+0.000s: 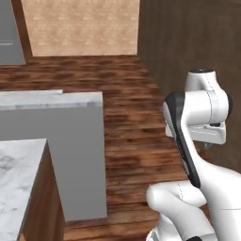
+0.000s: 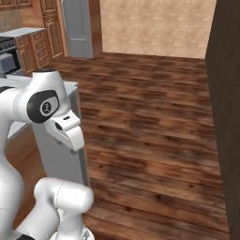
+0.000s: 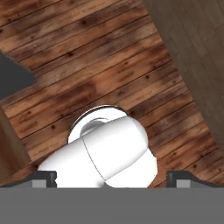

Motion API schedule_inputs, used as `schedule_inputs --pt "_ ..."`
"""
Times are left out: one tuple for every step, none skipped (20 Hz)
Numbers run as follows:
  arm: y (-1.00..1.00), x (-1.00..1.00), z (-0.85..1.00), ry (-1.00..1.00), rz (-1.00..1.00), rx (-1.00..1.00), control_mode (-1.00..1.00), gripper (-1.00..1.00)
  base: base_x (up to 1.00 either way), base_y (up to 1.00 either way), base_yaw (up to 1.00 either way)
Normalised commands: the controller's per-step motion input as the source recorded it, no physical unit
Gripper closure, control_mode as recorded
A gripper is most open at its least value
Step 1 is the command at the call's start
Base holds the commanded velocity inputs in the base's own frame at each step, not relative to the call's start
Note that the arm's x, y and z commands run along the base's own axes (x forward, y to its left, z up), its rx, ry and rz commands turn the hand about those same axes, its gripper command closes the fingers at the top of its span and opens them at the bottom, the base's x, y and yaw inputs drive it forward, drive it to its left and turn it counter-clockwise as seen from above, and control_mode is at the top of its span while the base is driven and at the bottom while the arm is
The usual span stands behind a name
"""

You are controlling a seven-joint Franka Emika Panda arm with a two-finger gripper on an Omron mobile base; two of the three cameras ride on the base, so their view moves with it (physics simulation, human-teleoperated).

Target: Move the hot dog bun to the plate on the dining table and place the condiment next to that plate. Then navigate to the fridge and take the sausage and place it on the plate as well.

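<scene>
A: We see a wood plank floor [image 2: 154, 122] running to a tan brick wall [image 1: 80, 26], with dark panelling [image 1: 188, 37] on the right.

B: We see the fridge [image 2: 77, 26], grey and tall, at the far end, its doors shut. A marble-topped surface [image 1: 19, 174] sits lower left.

A: And the gripper [image 3: 111, 179]?

B: Its fingertips [image 3: 43, 178] stand far apart above the floor, released, with nothing between them.

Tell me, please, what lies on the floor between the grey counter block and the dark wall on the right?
Only bare wooden floor lies between the grey counter block and the dark wall; both base views show this stretch.
</scene>
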Motion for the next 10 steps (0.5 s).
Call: schedule_inputs --pt "0.0 0.0 0.0 0.0 0.0 0.0 1.0 -1.0 1.0 -1.0 0.28" --pt "0.0 0.0 0.0 0.0 0.0 0.0 1.0 -1.0 1.0 -1.0 0.29" --pt "0.0 0.0 0.0 0.0 0.0 0.0 1.0 -1.0 1.0 -1.0 0.29" --pt "0.0 0.0 0.0 0.0 0.0 0.0 1.0 -1.0 1.0 -1.0 0.29" --pt "0.0 0.0 0.0 0.0 0.0 0.0 1.0 -1.0 1.0 -1.0 0.3" --pt "0.0 0.0 0.0 0.0 0.0 0.0 1.0 -1.0 1.0 -1.0 0.31" --pt "0.0 0.0 0.0 0.0 0.0 0.0 1.0 -1.0 1.0 -1.0 0.32" --pt "0.0 0.0 0.0 0.0 0.0 0.0 1.0 -1.0 1.0 -0.96 0.34" --pt "0.0 0.0 0.0 0.0 0.0 0.0 1.0 -1.0 1.0 -0.91 0.35" --pt "0.0 0.0 0.0 0.0 0.0 0.0 1.0 -1.0 1.0 -0.85 0.36"
